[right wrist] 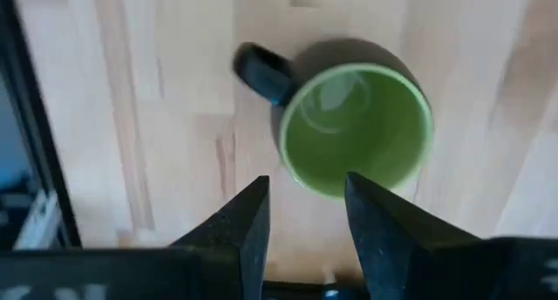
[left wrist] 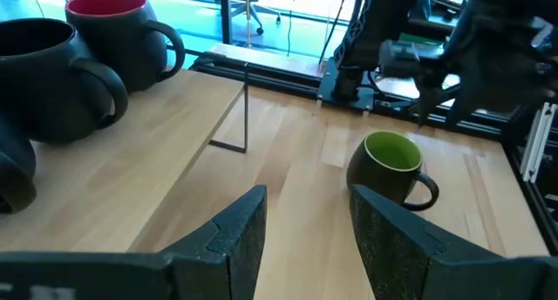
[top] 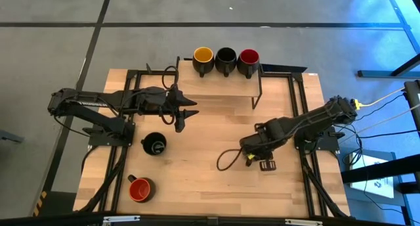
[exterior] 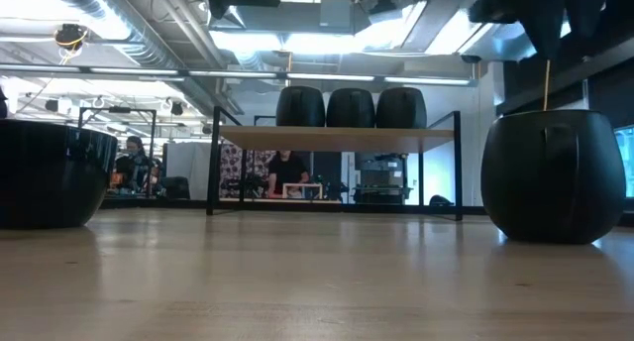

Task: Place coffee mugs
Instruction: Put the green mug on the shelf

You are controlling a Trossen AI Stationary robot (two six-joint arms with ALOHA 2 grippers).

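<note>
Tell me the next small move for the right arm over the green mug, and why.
Probably lower the right gripper until its open fingers straddle the rim of the green mug, then close. The mug stands upright on the table, not gripped, with the fingers hanging over its edge. Three mugs already sit on the shelf, so this one likely goes there.
</note>
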